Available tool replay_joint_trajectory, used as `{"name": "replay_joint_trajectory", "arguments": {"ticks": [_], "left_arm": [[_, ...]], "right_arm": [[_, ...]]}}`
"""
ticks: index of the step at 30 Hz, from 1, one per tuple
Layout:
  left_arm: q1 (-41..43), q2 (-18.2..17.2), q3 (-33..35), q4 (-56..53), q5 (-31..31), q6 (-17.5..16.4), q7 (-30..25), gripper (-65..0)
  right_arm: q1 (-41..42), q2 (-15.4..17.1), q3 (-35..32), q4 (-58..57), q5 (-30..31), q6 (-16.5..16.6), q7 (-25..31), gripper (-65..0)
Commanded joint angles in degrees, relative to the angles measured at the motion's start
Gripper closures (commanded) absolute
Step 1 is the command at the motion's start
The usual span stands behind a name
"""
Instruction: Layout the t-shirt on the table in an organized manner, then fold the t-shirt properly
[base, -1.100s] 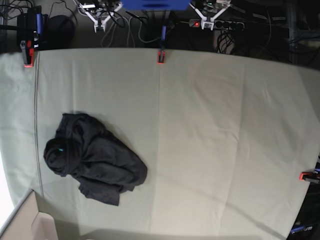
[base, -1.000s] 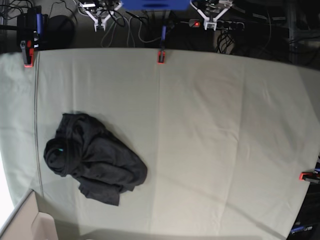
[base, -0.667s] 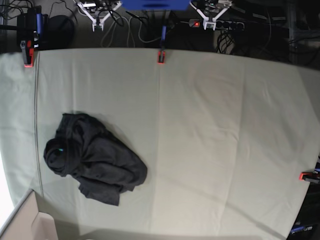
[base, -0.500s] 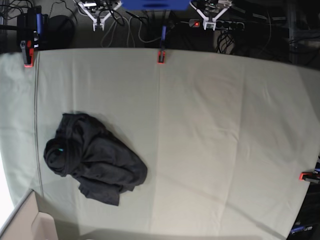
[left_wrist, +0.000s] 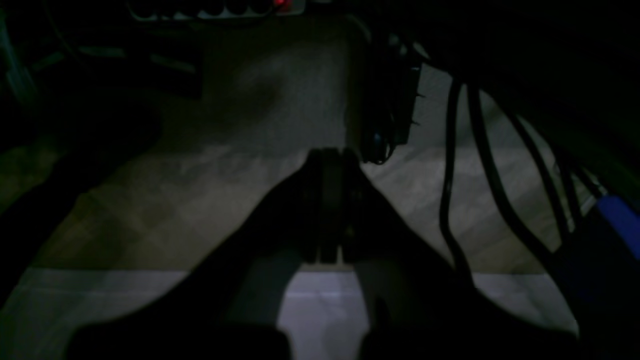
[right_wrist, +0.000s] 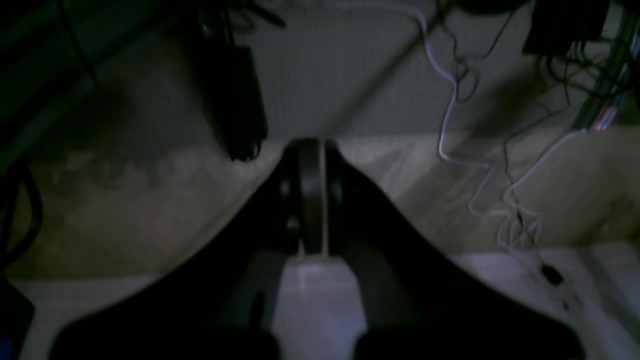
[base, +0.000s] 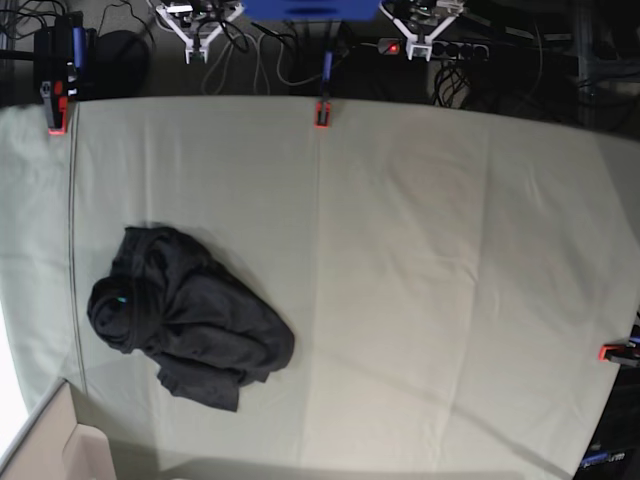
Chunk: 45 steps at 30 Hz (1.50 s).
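The t-shirt lies as a crumpled dark heap on the left part of the table, with a tiny coloured mark showing on its left lobe. Neither wrist view shows it. My left gripper is shut with nothing between its fingers, hanging over dim floor and cables. Likewise my right gripper is shut and empty, above floor with a white cable. Both arms stay back beyond the table's far edge, far from the shirt.
Red clamps grip the cloth at the table's edges. A power strip and cables lie behind the far edge. A cardboard box corner sits at the lower left.
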Motion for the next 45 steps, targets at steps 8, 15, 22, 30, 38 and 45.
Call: {"name": "replay_joint_trajectory", "arguments": {"ticks": [8,15,22,30,38,45], "left_arm": [[9.8,-4.8,-0.2,16.3,-0.5,0.0,0.1,0.0],[17.6,-8.6,-0.3,29.1,-0.6,0.4,0.3,0.0],[26.1,-11.2,-0.4,42.5,-0.6,0.4,0.2,0.0],[36.3,-15.6,-1.4,62.3,-0.6,0.6,0.2,0.0],[44.3,-15.5,-10.2,78.5,-0.2,0.6,0.0,0.0],[48.0,-15.5,-14.1,88.7,-0.2,0.6,0.3,0.0]], "right_arm": [[-14.2,0.5,-0.2,18.3,0.3,0.3,1.5,0.0],[-26.7,0.7,0.2,40.2,0.3,5.7,-2.3,0.0],[-34.5,1.9,-0.4,55.4,0.3,5.7,-4.1,0.0],[-42.6,2.0,-0.3,70.0,0.3,5.7,-4.1,0.0],[-48.3,2.0,0.0,83.3,0.3,5.7,-4.1,0.0],[-52.2,2.0,0.2,95.3,0.3,5.7,-4.1,0.0]]}}
